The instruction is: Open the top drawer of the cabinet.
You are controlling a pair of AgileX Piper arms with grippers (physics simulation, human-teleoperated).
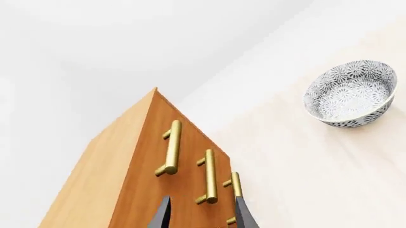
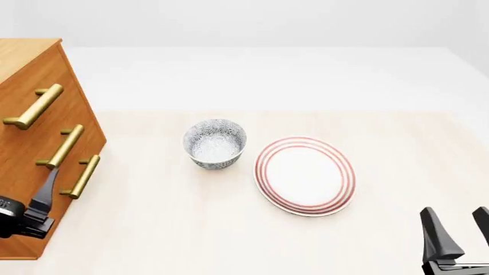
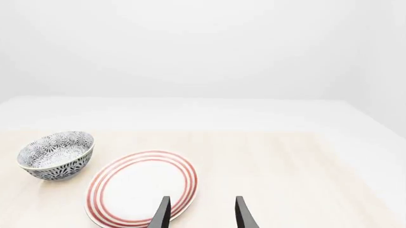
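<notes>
cabinet sits at the far left of the surface, three drawers stacked w/ brass bar handles. top drawer is the uppermost, its handle a long bar lying across the drawer front; in the front view it slants bc the cabinet is seen at an angle. all three drawers look flush w/ the front, so nothing pulled yet by my read.

left end effector is low down by the cabinet front, next to the bottom handle – in the left wrist view its fingers are apart, a moderate gap, nothing between them, w/ the lowest handle closest to the finger tips. so the top handle lies up the cabinet face from it, past the middle handle. that's the key relation: climb the front two handles, then straddle the bar across its long axis.

right end effector is well away from the cabinet, beyond the plate, fingers parted and empty too. left arm is clearly the nearer one, so it's prob the left's job.

bowl and red-ringed plate sit off to the cabinet's side, clear of the drawer fronts. risk: grabbing the wrong bar, since all three look alike.
</notes>
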